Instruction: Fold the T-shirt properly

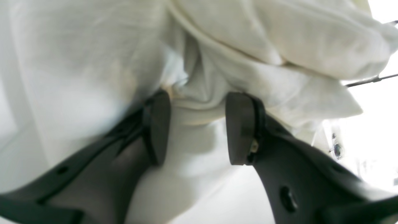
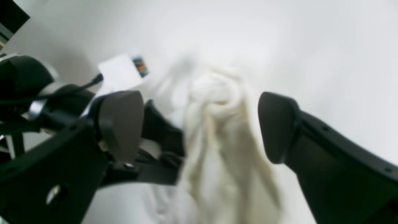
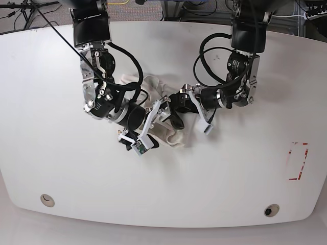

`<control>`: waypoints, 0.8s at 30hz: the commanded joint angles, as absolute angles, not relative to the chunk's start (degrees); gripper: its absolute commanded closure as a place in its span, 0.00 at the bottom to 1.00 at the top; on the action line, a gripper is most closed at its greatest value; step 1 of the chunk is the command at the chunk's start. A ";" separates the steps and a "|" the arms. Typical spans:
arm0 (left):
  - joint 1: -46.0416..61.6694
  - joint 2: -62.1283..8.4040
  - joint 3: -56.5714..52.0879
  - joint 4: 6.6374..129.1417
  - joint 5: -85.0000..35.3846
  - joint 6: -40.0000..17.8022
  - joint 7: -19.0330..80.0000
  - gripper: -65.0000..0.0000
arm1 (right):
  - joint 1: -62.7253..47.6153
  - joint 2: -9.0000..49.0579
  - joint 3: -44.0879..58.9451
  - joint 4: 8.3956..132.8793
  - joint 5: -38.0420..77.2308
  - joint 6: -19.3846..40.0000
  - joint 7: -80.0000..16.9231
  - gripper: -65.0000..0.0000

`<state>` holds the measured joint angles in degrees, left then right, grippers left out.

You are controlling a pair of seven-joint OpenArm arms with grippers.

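Observation:
The off-white T-shirt (image 3: 176,136) lies bunched in a heap at the middle of the white table (image 3: 51,127), and no print shows. Both arms reach into it from either side. In the left wrist view, my left gripper (image 1: 199,124) is open, its dark pads (image 1: 242,127) set apart around a loose fold of the T-shirt (image 1: 264,40), which fills the view above. In the right wrist view, my right gripper (image 2: 202,124) is open wide, and a twisted rope of the T-shirt (image 2: 217,149) runs between the fingers without touching either pad. The other arm's dark fingers show just behind it.
A red-outlined rectangle (image 3: 298,161) is marked near the table's right edge. Two round fittings (image 3: 47,200) (image 3: 271,210) sit by the front edge. Black cables (image 3: 204,51) loop off both arms. A white part of my left gripper, with a small circuit board, shows beyond the shirt.

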<state>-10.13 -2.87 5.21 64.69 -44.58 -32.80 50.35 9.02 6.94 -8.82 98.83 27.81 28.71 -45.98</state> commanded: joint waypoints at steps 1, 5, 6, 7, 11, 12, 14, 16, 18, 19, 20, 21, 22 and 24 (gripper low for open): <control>-10.51 -4.70 3.38 67.21 -45.14 -30.99 51.21 0.54 | 10.59 7.87 -8.48 102.20 29.14 29.32 -44.18 0.15; -10.24 -5.49 0.92 69.85 -50.07 -30.99 50.07 0.52 | 10.59 9.54 -8.48 104.66 29.23 29.05 -44.18 0.16; -10.24 -5.85 0.66 70.29 -50.95 -30.99 50.07 0.51 | 10.59 9.80 -8.48 105.10 29.23 29.05 -44.18 0.16; -10.24 -6.29 0.40 70.73 -52.09 -30.99 50.15 0.50 | 10.51 10.15 -8.40 105.63 29.23 28.97 -44.26 0.16; -10.33 -8.57 0.04 72.84 -56.92 -30.99 50.24 0.49 | 9.01 10.15 -8.13 106.51 29.23 28.97 -45.85 0.16; -10.33 -9.01 0.04 73.01 -57.71 -30.99 50.24 0.49 | 8.57 10.15 -7.60 106.59 29.23 28.97 -46.29 0.16; -10.33 -10.07 0.04 73.36 -60.00 -30.99 50.24 0.49 | 7.52 9.71 -6.46 106.59 29.23 29.14 -47.08 0.16; -10.33 -11.12 0.04 73.45 -62.11 -30.99 50.24 0.49 | 6.20 9.01 -6.20 106.59 29.23 29.23 -47.52 0.16; -10.33 -12.35 0.04 73.54 -63.87 -30.99 50.24 0.49 | 4.88 7.52 -5.93 106.42 29.23 29.23 -47.69 0.16; -10.33 -13.23 -0.04 73.54 -65.10 -30.99 50.15 0.49 | 4.09 6.90 -5.85 106.33 29.23 29.23 -47.69 0.16; -10.33 -14.11 -0.04 73.54 -65.98 -30.99 50.07 0.49 | 3.38 6.37 -5.85 106.33 29.23 29.32 -47.60 0.16; -10.33 -15.52 -0.13 73.45 -67.12 -30.99 49.98 0.49 | 2.59 6.02 -5.85 106.24 29.14 29.32 -47.60 0.16; -10.33 -16.48 -0.13 73.45 -67.91 -30.99 49.98 0.49 | 2.07 5.93 -5.85 106.24 29.14 29.32 -47.60 0.16; -10.33 -19.03 -1.10 73.45 -69.58 -30.99 49.98 0.49 | 0.84 5.76 -5.85 106.24 29.14 29.32 -47.60 0.16</control>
